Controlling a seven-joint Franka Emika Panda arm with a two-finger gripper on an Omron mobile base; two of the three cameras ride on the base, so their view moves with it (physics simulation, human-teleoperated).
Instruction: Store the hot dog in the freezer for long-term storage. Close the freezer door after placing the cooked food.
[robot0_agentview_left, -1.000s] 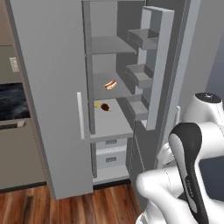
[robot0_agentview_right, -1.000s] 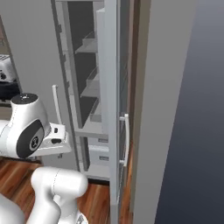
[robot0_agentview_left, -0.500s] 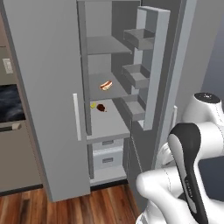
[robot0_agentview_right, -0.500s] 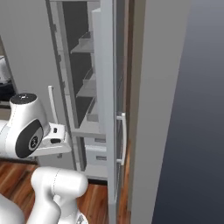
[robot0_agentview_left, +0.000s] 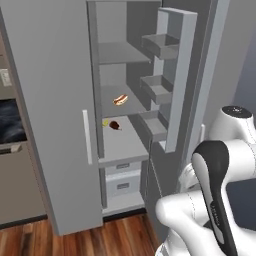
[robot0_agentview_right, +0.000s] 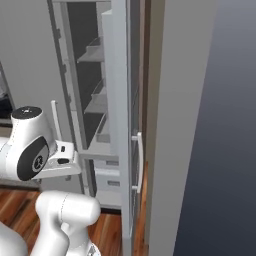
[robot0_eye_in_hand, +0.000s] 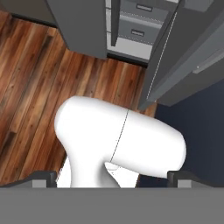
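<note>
arm links fill the lower right of the left base frame, folded low and clear of the door swing. end effector fingertips sit at the bottom corners of the hand frame, set wide apart with nothing between them: released. beyond it, wooden floor and two drawers at upper centre. freezer door stands open at upper right of the left base frame, bins facing inward; its handle shows at centre of the right base frame. freezer interior lies furthest. hot dog rests on a middle shelf, so placement appears complete. dark food lump lies on the shelf below. closing the door appears to be what remains.
</note>
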